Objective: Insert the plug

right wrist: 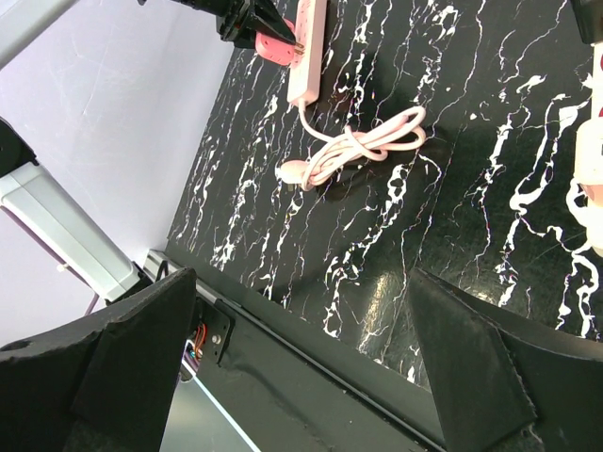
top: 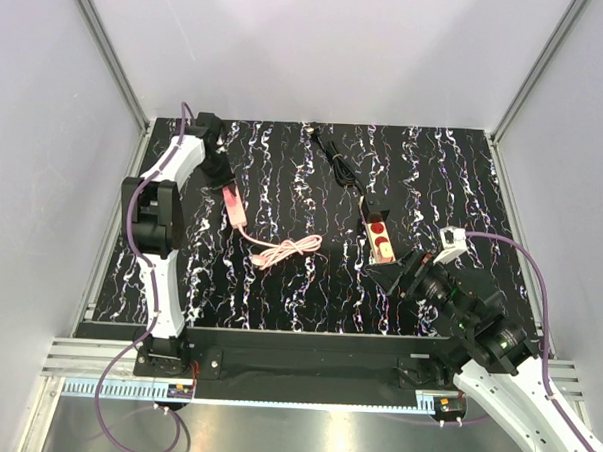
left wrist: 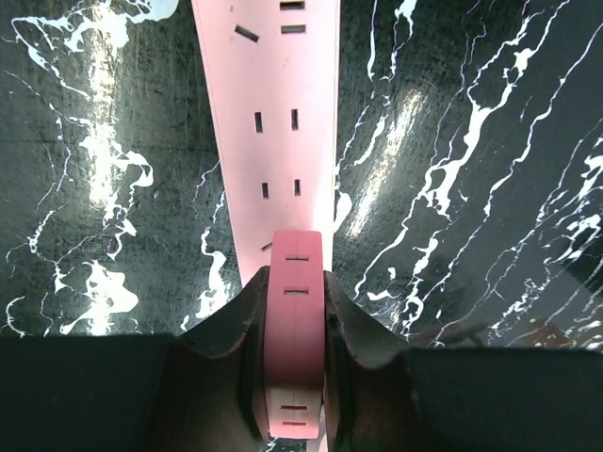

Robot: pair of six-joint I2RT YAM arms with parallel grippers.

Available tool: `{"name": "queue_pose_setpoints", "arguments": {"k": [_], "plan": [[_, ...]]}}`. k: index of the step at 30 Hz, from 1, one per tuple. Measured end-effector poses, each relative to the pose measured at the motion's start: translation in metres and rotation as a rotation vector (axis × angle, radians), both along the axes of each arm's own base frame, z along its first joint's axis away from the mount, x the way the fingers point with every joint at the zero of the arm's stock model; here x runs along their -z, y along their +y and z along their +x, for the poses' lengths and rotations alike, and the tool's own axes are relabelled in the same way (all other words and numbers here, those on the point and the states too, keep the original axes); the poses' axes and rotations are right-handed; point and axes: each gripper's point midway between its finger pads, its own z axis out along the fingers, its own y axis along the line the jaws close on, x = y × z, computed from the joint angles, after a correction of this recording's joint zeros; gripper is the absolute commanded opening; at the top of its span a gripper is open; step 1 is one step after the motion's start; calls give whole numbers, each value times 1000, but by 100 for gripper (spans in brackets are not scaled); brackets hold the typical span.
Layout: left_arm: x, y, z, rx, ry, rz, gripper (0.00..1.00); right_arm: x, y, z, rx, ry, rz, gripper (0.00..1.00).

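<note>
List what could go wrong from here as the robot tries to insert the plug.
1. The left gripper pinches a darker pink plug over one end of the pink power strip; pushing the plug in may swing the strip.
2. The strip's own plug lies against its looped cord; lifting it may drag the loops and tug the strip.
3. The open right gripper sits beside a second strip and could knock it.

Marbled table [top: 278,297] bears pink power strip [top: 238,209], coiled cord [top: 285,251], perhaps black cable [top: 339,168].
</note>
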Motion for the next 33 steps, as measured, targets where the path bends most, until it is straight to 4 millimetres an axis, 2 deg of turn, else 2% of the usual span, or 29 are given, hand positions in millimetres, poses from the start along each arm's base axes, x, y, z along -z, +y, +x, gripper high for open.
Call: {"name": "queue_pose_setpoints", "arguments": {"k": [20, 33], "plan": [[0, -4, -1, 23, -5, 68, 0, 1, 0, 0, 0, 3, -1, 100], [-2, -7, -16, 40, 47, 101, 0, 1, 0, 0, 0, 2, -2, 100]]}}
